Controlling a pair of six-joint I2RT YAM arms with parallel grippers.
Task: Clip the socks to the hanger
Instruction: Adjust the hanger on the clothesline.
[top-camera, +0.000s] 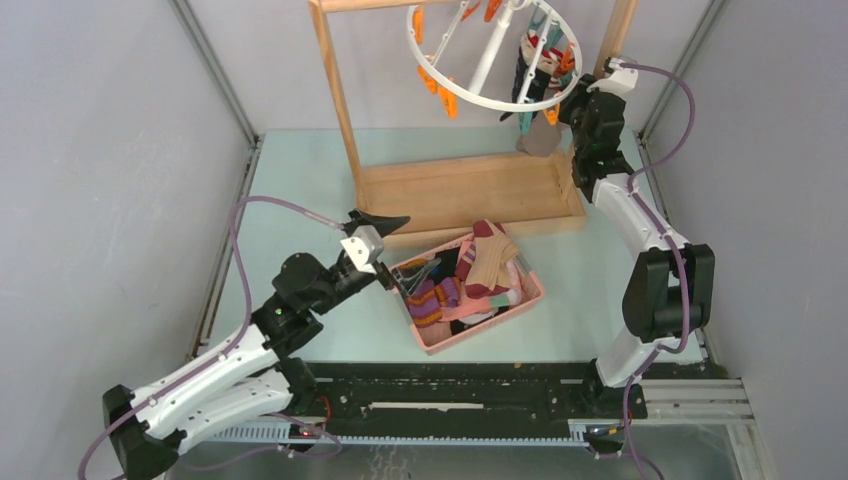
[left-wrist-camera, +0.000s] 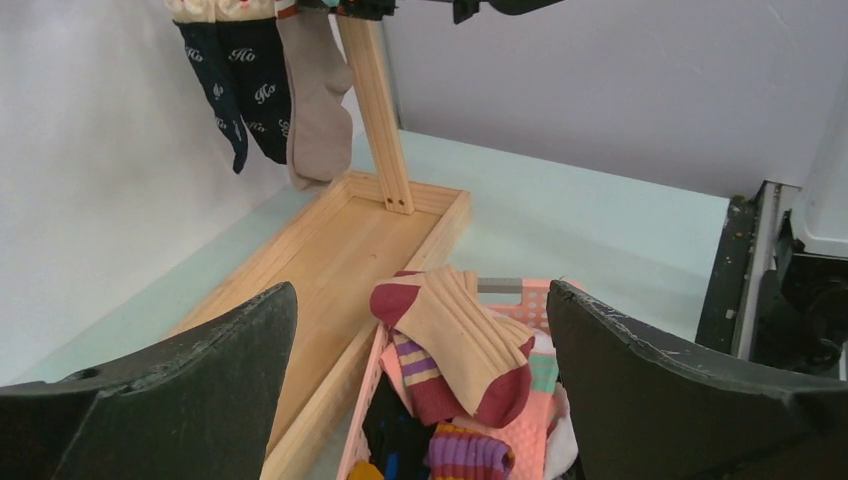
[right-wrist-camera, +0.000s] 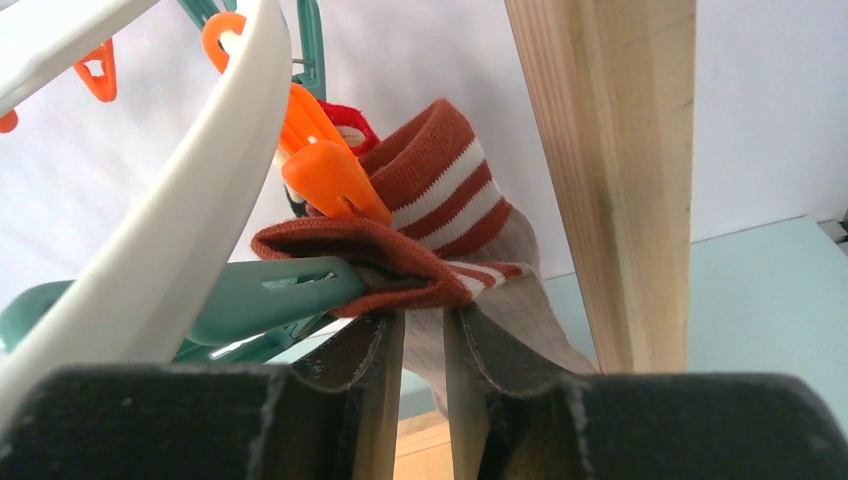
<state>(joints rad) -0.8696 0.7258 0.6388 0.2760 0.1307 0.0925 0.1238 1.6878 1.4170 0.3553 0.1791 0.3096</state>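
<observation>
R pincer (right-wrist-camera: 425, 345) narrow, pinching tan sock (right-wrist-camera: 440, 190) at hanger (right-wrist-camera: 190, 230) rim, cuff draped over teal clip (right-wrist-camera: 270, 295). Risk: clip maybe not biting; release = sock drops. L pincer (left-wrist-camera: 420, 300) wide, empty, below hanger, over basket (left-wrist-camera: 535, 295) socks (left-wrist-camera: 460, 350).

Looks like a robotics lab test cell. Closed in by plain grey panels (top-camera: 100, 150) on aluminium posts (top-camera: 215, 70). Carries a pale green worktop (top-camera: 300, 170), with a left arm (top-camera: 220, 370) and a right arm (top-camera: 640, 220) bolted to a black rail (top-camera: 450, 392) at the near edge. Trails purple cables (top-camera: 691, 105) from both arms.
</observation>
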